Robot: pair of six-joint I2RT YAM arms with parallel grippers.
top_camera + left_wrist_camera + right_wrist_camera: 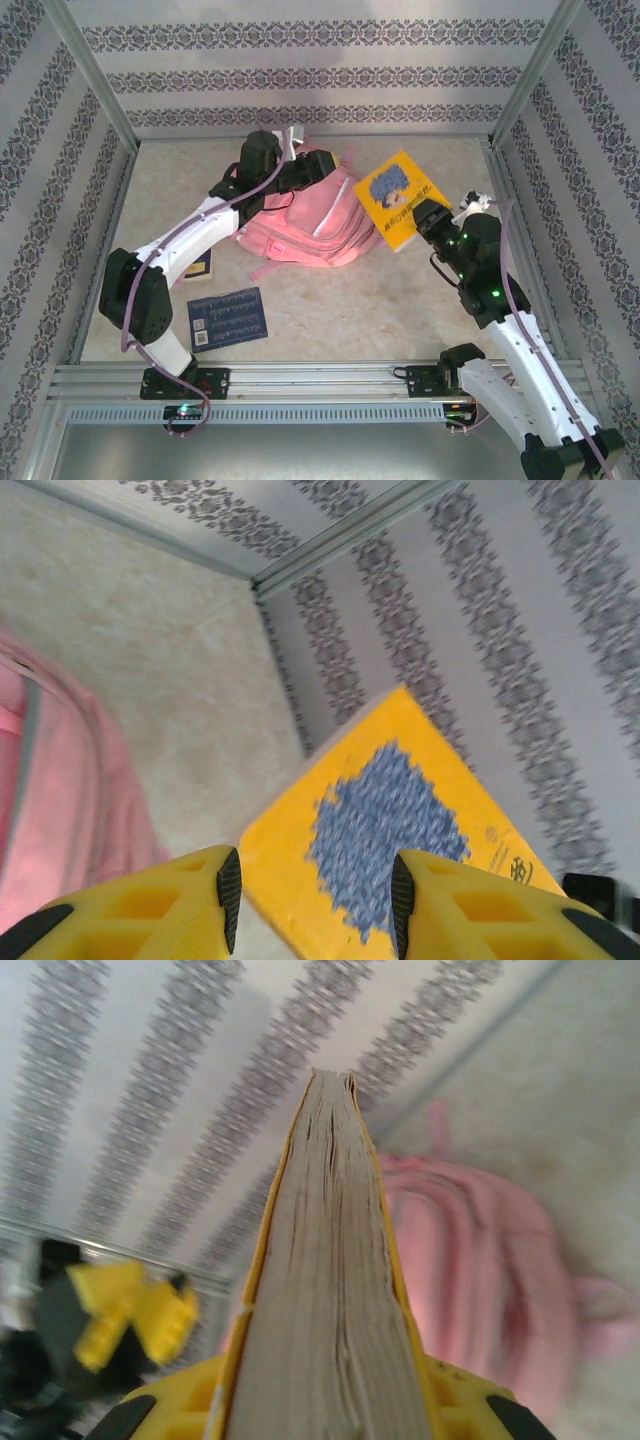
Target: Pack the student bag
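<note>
The right claw [325, 1405] is pinched on the lower end of the yellow book [330, 1260], so the page edge stands straight out ahead of its fingers. Carried edge-first like this, the book looks set to slide into an opening rather than be laid flat. Past the book's far end, and lower, the student bag [470, 1250] lies slumped on the table [380, 310].

From above, the right claw [418, 218] has the book [398, 190] lifted and tilted just beside the bag [305, 225], which sits beneath the left claw.

The left claw [315, 900] is spread, with nothing between its pads. The book hangs ahead of it, apart, and pink fabric shows low to one side. From above, this claw [305, 168] is at the bag's far, top end, probably to hold the mouth open. I cannot tell whether it touches the fabric or whether the zip is undone.

On the right claw's outer side the patterned wall [560, 180] and its frame post [530, 70] stand near, leaving little swing there. Bare table on the bag's near side gives freer room. A blue book [227, 318] lies flat well behind the left claw, out of the way.
</note>
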